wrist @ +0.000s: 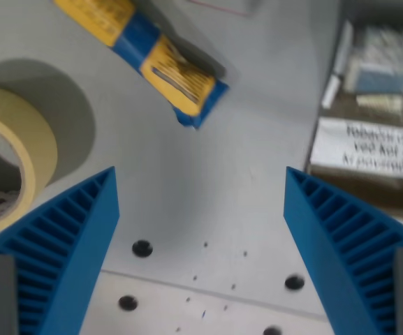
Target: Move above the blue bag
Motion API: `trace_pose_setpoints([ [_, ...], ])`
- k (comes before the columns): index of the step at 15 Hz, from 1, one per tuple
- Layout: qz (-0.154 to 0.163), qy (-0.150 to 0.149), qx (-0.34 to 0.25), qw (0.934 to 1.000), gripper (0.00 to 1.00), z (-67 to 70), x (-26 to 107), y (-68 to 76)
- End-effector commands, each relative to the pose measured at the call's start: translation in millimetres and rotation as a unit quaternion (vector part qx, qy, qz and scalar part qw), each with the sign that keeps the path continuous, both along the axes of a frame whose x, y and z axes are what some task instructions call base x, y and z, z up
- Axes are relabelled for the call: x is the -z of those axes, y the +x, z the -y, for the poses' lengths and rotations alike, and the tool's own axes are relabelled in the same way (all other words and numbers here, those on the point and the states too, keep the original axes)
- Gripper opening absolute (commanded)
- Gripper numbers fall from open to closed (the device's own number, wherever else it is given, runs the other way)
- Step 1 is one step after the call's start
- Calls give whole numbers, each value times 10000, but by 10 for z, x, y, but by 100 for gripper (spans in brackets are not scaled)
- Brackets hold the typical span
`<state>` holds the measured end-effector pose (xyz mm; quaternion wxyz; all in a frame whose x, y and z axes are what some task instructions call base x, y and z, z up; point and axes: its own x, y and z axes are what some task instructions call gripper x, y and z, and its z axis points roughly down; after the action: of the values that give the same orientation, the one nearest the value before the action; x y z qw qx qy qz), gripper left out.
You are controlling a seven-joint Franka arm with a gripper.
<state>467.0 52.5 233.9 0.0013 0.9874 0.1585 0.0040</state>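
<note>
**Blue-and-yellow bag lies ahead of the spread fingers**

The blue and yellow crinkled plastic bag (152, 56) lies flat near the top of the wrist view, left of centre, slanting from the upper left edge down towards the middle. Its body is yellow with blue bands across it, and its lower end finishes in a blue sealed edge. A dark printed panel shows on the yellow part near that end; the print is too blurred to read.

The blue ribbed gripper (201, 202) has its two fingers set wide apart, one at each lower corner of the view, with nothing between them but bare surface. The bag sits well apart from both fingertips, beyond the gap.

The surface is a plain grey metal table (257, 125) with dark round holes in it near the bottom. A roll of cream masking tape (16, 150) stands at the wrist view's left. At the wrist view's right lies a brown box with a white printed label (369, 150), its text blurred.
</note>
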Motion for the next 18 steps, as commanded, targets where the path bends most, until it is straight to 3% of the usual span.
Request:
trace_pose_setpoints([
  [1, -107, 209, -1724, 9848, 100, -82, 60, 119],
  [10, -78, 333, -2998, 9534, 100, -347, 328, 286],
  [18, -7, 353, -3407, 9395, 100, -502, 512, 407],
])
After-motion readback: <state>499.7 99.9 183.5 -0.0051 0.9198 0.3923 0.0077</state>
